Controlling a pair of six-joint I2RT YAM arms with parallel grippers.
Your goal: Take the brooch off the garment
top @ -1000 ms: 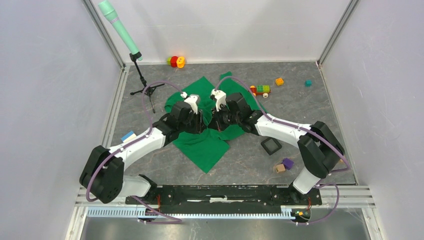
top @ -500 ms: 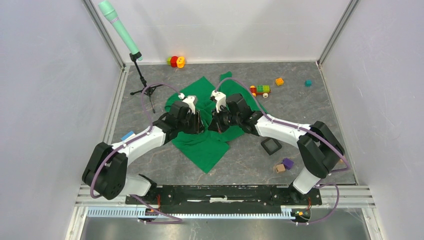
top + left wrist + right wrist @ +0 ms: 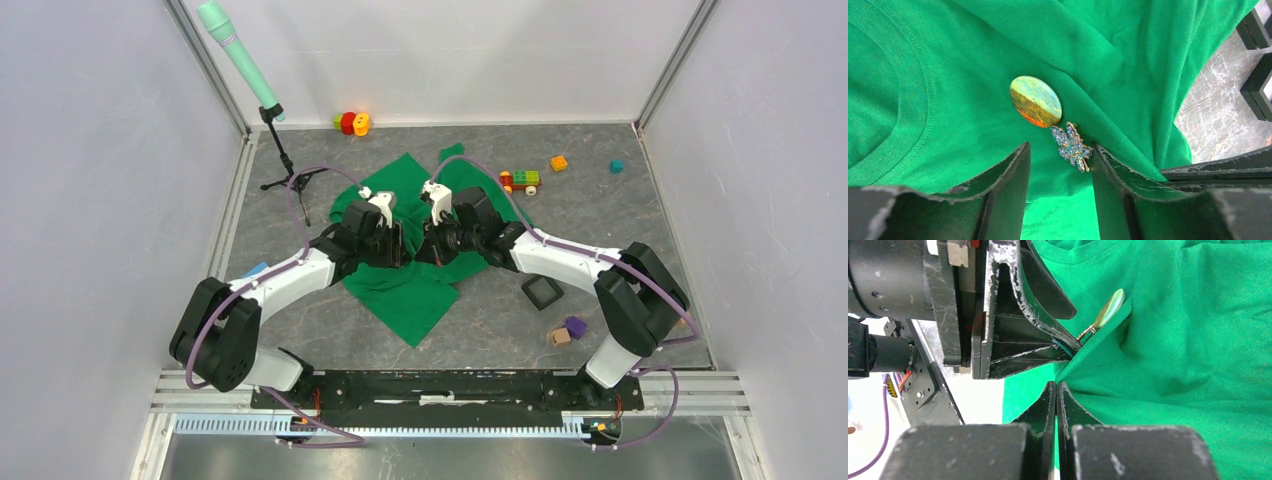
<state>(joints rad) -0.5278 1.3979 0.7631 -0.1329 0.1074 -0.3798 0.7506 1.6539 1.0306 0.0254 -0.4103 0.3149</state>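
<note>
From above the brooch (image 3: 1035,101) seems hidden under the left end effector (image 3: 398,242); the garment (image 3: 948,60) overruns both wrist views.

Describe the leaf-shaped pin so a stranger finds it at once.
Start at the green shirt spread mid-table. Between the left gripper's fingers, a small pin sits on it. It is jagged, leaf-shaped and glittery blue, unlike the smooth oval badge just above.

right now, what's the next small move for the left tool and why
Probably close the left tool on the glittery leaf end of the small yellowish-gold oval brooch: it sits between the open fingers, while the right tool pinches the bright green fabric garment.
</note>
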